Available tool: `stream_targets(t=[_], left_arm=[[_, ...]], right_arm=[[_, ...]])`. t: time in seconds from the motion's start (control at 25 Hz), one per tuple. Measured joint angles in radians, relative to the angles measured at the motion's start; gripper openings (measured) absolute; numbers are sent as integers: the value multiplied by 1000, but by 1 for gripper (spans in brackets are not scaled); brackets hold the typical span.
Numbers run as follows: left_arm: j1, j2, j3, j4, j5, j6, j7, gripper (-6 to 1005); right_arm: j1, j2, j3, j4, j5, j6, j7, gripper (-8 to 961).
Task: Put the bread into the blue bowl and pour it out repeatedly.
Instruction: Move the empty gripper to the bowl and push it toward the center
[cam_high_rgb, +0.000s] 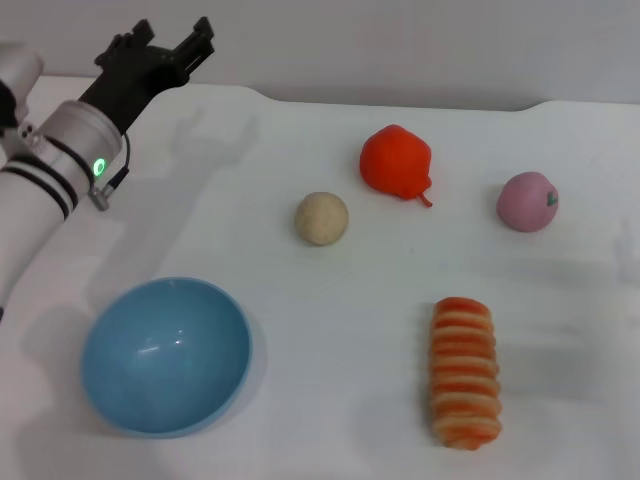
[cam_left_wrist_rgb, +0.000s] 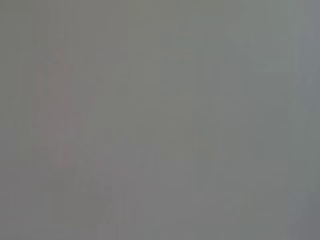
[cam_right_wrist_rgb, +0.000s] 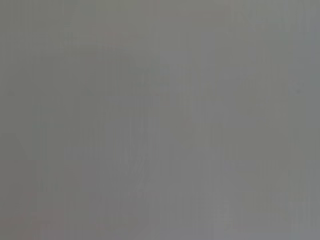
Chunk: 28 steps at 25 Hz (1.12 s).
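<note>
Well apart from the bread (cam_high_rgb: 465, 372), the left gripper (cam_high_rgb: 185, 45) hovers far-left — fingers spread wide, holding nothing.

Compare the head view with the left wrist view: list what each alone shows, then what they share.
Head view only: the left gripper raised at the table's far left, holding nothing, the empty blue bowl, the bread lying apart on the white table, plus three toy foods. Left wrist view only: a plain grey field. Shared: nothing recognisable.
</note>
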Motion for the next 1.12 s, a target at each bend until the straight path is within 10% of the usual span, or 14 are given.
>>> stream_targets(t=[0.16,0.6,1.12], left_arm=[[-12,1,23,42,47,-30,-83,865],[68,12,625,534,227,-262,-834,866],[126,62,660,1045,1066,110,-1772,859]], right_arm=[[5,0,1,-1,0,6,0,507],[16,-1,0,-14,0,7,-1,507],[26,-1,-4,-31,0,9,-1,508]])
